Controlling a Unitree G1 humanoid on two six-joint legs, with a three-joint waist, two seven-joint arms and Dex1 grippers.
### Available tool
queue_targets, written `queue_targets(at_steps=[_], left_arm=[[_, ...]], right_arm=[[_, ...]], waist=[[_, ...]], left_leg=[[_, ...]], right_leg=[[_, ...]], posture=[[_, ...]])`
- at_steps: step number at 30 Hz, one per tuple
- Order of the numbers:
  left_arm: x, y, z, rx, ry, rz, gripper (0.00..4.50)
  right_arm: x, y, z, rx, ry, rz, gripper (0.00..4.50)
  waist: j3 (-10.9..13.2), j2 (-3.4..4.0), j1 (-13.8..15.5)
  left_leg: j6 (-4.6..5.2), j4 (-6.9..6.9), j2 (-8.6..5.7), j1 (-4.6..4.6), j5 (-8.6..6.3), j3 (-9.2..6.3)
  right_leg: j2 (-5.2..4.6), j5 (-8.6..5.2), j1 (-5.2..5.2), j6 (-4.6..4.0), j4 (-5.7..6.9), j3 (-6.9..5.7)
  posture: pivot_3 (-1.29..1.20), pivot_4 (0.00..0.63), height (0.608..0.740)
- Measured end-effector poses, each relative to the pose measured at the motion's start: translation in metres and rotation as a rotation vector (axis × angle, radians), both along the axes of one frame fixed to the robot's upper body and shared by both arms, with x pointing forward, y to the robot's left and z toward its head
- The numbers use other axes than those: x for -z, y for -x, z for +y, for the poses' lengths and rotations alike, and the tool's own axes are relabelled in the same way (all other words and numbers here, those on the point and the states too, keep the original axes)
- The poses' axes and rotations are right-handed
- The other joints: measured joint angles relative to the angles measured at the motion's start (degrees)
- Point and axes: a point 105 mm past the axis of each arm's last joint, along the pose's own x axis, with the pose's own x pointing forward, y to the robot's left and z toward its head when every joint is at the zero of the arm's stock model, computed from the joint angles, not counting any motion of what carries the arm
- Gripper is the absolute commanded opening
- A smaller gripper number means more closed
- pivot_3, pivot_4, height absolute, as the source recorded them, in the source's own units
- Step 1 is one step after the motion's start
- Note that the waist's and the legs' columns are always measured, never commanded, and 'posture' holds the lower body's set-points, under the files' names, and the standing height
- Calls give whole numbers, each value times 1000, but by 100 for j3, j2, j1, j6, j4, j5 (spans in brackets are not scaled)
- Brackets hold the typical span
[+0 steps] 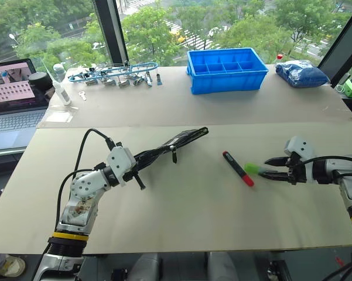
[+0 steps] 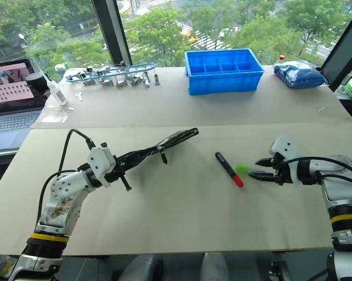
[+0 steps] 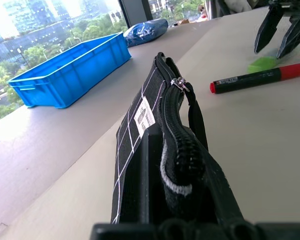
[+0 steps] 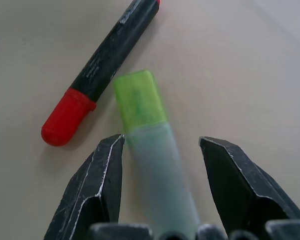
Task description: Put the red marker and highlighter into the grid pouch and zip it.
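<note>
The left gripper (image 1: 142, 157) pinches the black white-gridded fabric pouch (image 1: 178, 140) aloft for loading, while the spread right gripper (image 4: 162, 150) straddles the thick light-green highlighter (image 4: 150, 135) beside the slim black red-capped marker (image 1: 238, 168).

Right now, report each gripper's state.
Left gripper: shut on the black grid-lined fabric pouch.
Right gripper: open around the thick light-green highlighter.

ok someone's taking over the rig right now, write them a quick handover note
Left claw: shut on one end of the grid pouch, holding it out above the table.
Right claw: open, straddling the pale body of the highlighter, not gripping it.
Red marker: lying on the table, right beside the highlighter.
Done: pouch picked up.
Left: grab the highlighter, put it in the pouch, then the marker, then zip. Whether the pouch mouth is open is hard to tell.
</note>
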Motion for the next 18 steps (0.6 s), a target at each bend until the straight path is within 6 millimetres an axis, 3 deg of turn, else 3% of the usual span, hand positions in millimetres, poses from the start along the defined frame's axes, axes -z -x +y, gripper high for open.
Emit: queue_targets(at_steps=[6,12,18], left_arm=[[0,1,1,6,8,17,0],[0,1,1,6,8,16,0],[-1,1,2,3,9,14,0]], right_arm=[[7,-5,-5,-14,82,11,2710],[8,-12,-10,-19,143,7,1036],[8,-9,-9,-42,153,-10,1028]], waist=[[0,0,-6],[-3,-6,-3],[-5,-8,9]], left_leg=[[-6,0,0,2,3,1],[17,1,2,29,-10,1],[14,2,2,33,-8,0]], right_leg=[[1,0,0,0,1,0],[1,1,46,4,-7,-3],[1,2,48,5,-6,-4]], posture=[[0,150,740],[0,150,740],[0,150,740]])
